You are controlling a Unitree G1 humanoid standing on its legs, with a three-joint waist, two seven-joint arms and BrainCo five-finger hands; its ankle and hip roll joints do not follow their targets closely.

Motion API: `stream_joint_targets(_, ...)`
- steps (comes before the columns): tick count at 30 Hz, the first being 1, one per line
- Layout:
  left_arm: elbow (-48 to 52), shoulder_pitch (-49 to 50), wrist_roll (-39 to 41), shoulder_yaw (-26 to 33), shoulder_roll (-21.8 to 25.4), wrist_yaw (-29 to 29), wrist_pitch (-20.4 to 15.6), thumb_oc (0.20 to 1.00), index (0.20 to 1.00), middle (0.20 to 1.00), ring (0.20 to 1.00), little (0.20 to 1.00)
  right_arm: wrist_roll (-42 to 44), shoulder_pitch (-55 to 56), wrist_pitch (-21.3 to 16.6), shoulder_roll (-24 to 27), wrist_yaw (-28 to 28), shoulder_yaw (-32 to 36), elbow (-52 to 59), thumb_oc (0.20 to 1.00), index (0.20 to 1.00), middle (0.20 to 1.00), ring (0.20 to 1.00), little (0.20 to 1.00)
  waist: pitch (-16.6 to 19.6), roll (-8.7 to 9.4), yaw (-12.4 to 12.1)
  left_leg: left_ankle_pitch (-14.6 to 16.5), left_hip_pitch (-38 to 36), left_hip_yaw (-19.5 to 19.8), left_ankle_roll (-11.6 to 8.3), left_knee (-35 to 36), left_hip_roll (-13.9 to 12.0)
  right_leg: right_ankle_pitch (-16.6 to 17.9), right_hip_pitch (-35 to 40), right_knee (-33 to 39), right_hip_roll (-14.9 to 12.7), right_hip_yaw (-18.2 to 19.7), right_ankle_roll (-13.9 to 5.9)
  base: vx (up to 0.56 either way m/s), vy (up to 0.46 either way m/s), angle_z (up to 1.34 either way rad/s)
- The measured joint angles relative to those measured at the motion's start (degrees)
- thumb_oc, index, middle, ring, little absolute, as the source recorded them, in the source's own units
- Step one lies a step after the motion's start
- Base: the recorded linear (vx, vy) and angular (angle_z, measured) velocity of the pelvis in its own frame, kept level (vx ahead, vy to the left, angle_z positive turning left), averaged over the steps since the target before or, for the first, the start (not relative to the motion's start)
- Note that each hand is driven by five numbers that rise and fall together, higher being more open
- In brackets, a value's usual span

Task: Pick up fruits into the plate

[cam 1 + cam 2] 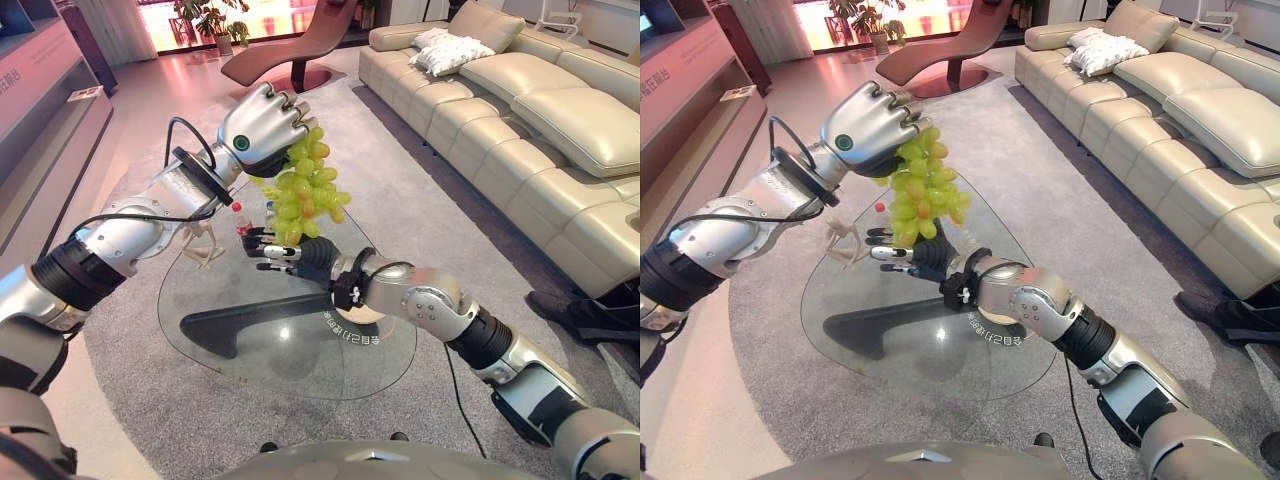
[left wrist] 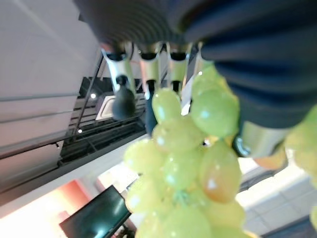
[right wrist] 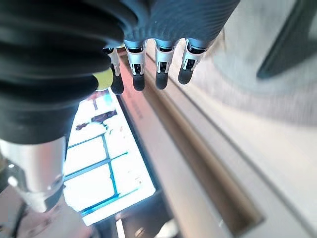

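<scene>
My left hand (image 1: 262, 125) is raised above the glass table (image 1: 300, 375) and shut on the top of a bunch of green grapes (image 1: 305, 195), which hangs free below it. In the left wrist view the grapes (image 2: 188, 168) sit between the fingers and the thumb. Just under the bunch my right hand (image 1: 278, 252) is held flat over the table, open, its fingers (image 3: 158, 74) straight, touching nothing. A pale round shape with print (image 1: 352, 328) lies on the glass under my right wrist; I cannot tell whether it is the plate.
A small red-capped bottle (image 1: 238, 216) and a beige stand (image 1: 205, 245) are on the table's far left part. A cream sofa (image 1: 520, 110) runs along the right, with a brown lounge chair (image 1: 300, 45) behind. Grey carpet surrounds the table.
</scene>
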State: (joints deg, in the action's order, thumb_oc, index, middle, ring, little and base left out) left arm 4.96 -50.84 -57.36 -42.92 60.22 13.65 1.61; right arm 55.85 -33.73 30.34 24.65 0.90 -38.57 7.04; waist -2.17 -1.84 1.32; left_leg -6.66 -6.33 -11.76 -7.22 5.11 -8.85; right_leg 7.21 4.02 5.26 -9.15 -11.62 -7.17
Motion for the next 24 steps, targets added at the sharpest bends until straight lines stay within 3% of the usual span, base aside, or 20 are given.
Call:
stream_joint_targets(8,-0.6,2.3,1.2,5.4,5.3,0.1,-0.1,0.2,0.2,0.2,0.2,0.2,-13.2,2.4,-0.6,8.9,6.0,9.4,0.1,1.0,1.0,1.0,1.0,1.0,0.0,0.0,0.1,0.1,0.1,-0.5,-0.07,0.0,0.0,0.0,-0.5,0.0,0.1,0.5,-0.01,0.0,0.01,-0.03)
stream_joint_targets(13,-1.7,8.1,1.2,9.4,5.7,0.8,-0.6,0.2,0.2,0.2,0.2,0.2,-17.8,4.5,-2.9,11.1,7.6,13.4,0.4,1.0,1.0,1.0,1.0,1.0,0.0,-0.01,0.4,0.2,0.1,-0.8,-0.05,0.0,0.0,0.0,-0.7,0.0,0.1,0.9,-0.01,0.0,0.002,-0.01)
stream_joint_targets(19,-1.7,10.4,1.2,9.9,5.6,0.7,-2.0,0.2,0.2,0.2,0.2,0.2,-17.7,4.7,-5.0,10.5,7.0,13.9,0.4,1.0,1.0,1.0,1.0,1.0,0.0,-0.03,0.3,0.3,0.1,-0.8,-0.04,0.2,0.0,0.0,-0.7,0.3,0.1,0.9,-0.02,0.0,0.0,0.0)
stream_joint_targets(24,-1.7,10.4,1.2,9.6,2.9,0.7,-2.2,0.2,0.2,0.2,0.2,0.2,-14.6,4.6,-5.1,6.2,5.1,13.4,0.7,1.0,1.0,1.0,1.0,1.0,-0.1,-0.07,0.1,0.4,0.1,-0.8,0.06,0.2,0.0,0.0,-0.7,0.3,0.1,0.9,-0.02,0.0,0.0,0.0)
